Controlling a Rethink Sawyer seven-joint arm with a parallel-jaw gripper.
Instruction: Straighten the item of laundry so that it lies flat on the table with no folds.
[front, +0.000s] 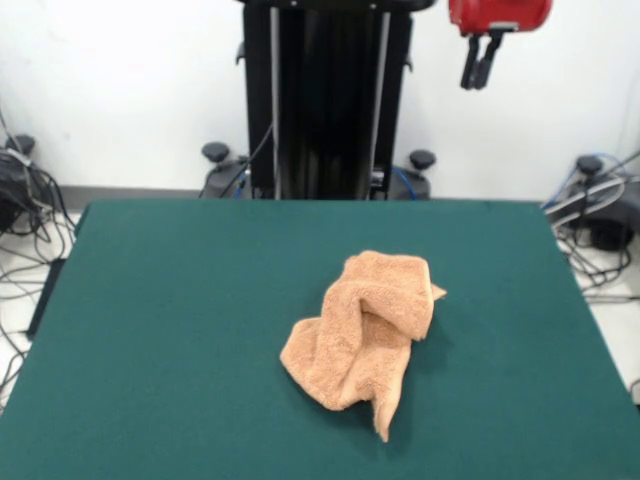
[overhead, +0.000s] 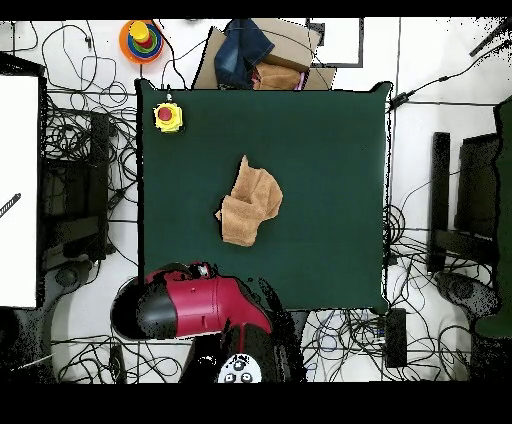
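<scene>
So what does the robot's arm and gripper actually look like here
The arm has a glossy red shell with black sections and a rounded, bulbous shape seen from overhead. In the front view, the gripper is a red housing with a small grey panel and two slim black fingers below it. No markings are readable.

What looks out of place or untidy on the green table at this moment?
The orange-tan towel lies crumpled in a heap near the middle of the table, folded over itself, one corner trailing out. The gripper hangs high above, away from it.
</scene>
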